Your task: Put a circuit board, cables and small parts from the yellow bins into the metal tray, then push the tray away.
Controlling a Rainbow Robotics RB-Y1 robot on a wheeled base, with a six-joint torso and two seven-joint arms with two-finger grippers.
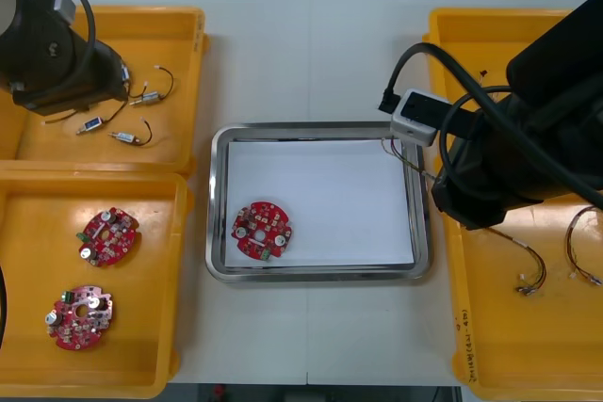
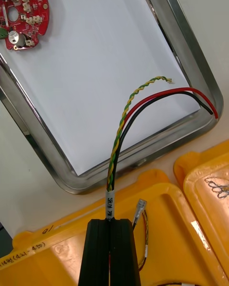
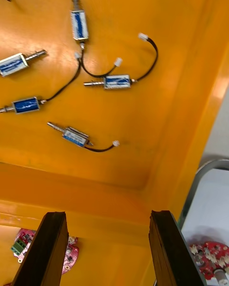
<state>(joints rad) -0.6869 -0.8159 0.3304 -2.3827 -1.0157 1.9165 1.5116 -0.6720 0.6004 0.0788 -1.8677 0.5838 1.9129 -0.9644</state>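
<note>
We saw the right gripper (image 2: 109, 223) clamped on a cable (image 2: 125, 124) of red, black and twisted yellow strands, over the near right yellow bin (image 2: 157, 186). The cable ran left and far from the fingers, across the metal tray's (image 2: 190, 47) far right corner. Its gripped end was hidden. The left gripper (image 3: 107, 217) hovered wide apart above small metal parts (image 3: 106, 81).

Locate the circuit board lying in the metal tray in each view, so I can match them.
Front view: circuit board in the near-left corner of the metal tray.
Right wrist view: board at the tray end far from the right gripper, shut on a cable.
Left wrist view: board past the yellow bin, beside a finger of the open left gripper.
Shared landmark: the tray's shiny rim.
</note>
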